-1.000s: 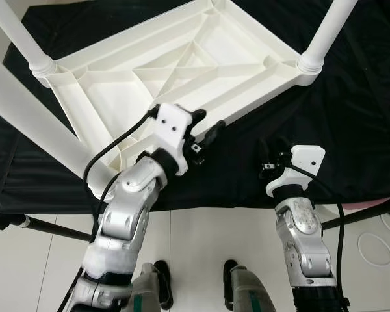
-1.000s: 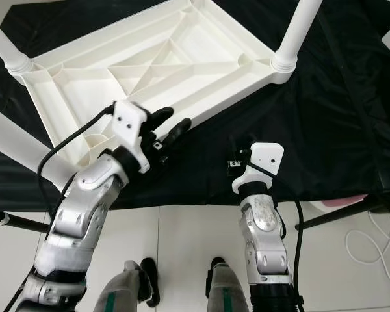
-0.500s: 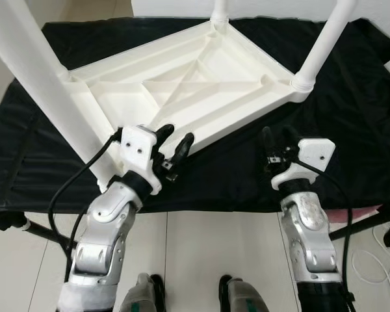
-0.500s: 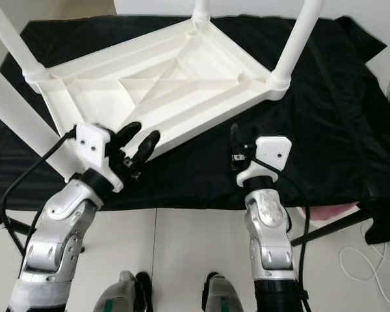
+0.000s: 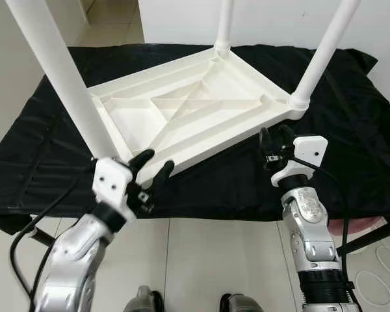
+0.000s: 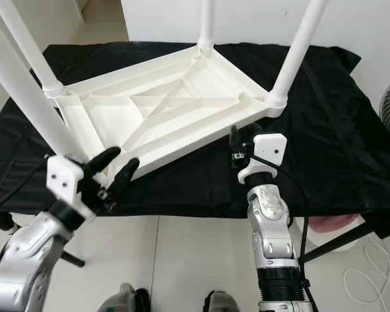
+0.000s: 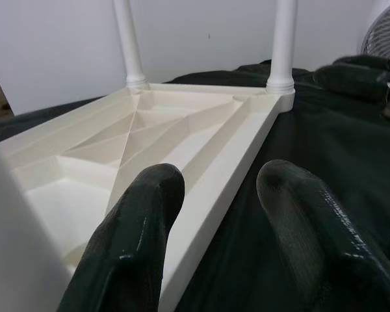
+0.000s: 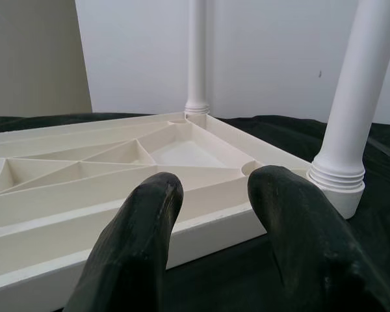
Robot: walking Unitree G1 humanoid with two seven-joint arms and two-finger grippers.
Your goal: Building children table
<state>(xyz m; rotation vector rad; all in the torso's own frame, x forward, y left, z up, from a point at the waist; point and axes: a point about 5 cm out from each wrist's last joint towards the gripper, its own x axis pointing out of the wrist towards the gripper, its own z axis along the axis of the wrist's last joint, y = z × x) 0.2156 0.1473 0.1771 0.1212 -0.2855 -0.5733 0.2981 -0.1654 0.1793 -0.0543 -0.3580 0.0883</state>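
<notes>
While the white plastic children's table lies upside down on the black-draped worktop, its ribbed underside faces up and four white legs stand up from its corners: the near-left leg, the near-right leg, the far leg and a further left leg. All four appear seated in their sockets, so the assembly itself looks close to done; I judge the step in hand to be drawing the left gripper back from the tabletop's near edge.

At that near edge the left gripper hovers close to the rim by the near-left corner, its fingers spread apart and holding nothing, with the rim lying between them in the left wrist view. The right gripper sits just beside the near-right corner, below the leg socket, its fingers likewise parted and empty.

A next move would call for the left gripper to move farther away from the table, open and empty; the tall legs make the load top-heavy and awkward to swing.
</notes>
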